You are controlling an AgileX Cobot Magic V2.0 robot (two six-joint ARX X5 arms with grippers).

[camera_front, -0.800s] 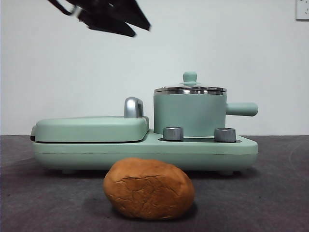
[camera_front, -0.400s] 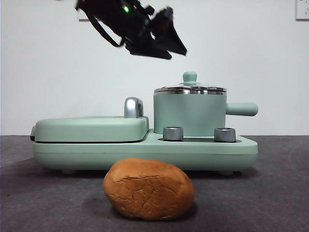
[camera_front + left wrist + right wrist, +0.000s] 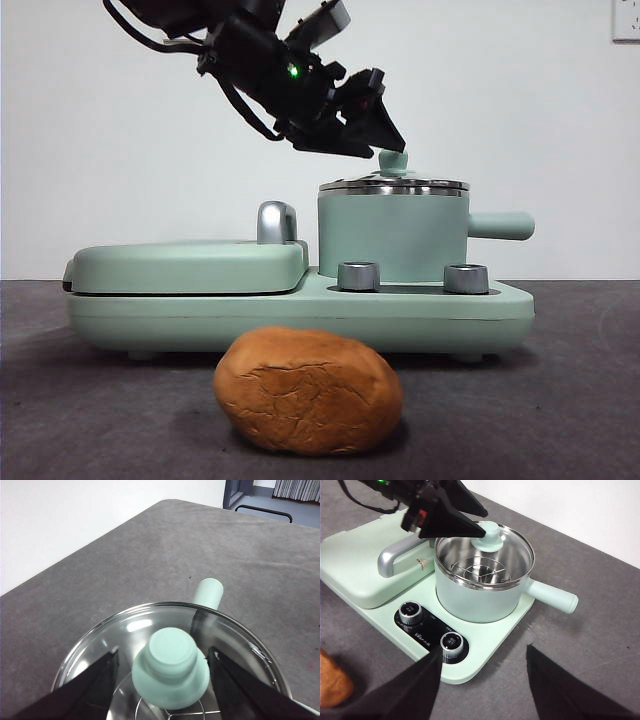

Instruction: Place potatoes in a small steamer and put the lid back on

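One orange-brown, crack-skinned potato lies on the dark grey table, well below the left gripper and in front of the mint-green appliance base. That gripper's two black jaws stand apart on either side of the single mint-green knob of the round clear glass lid, which sits on the one mint-green cylindrical steamer pot. Whether the jaws touch the knob cannot be told. Two chrome dials sit nearer the right gripper, which hovers with jaws spread wide. One flat grill cover lies beside the pot.
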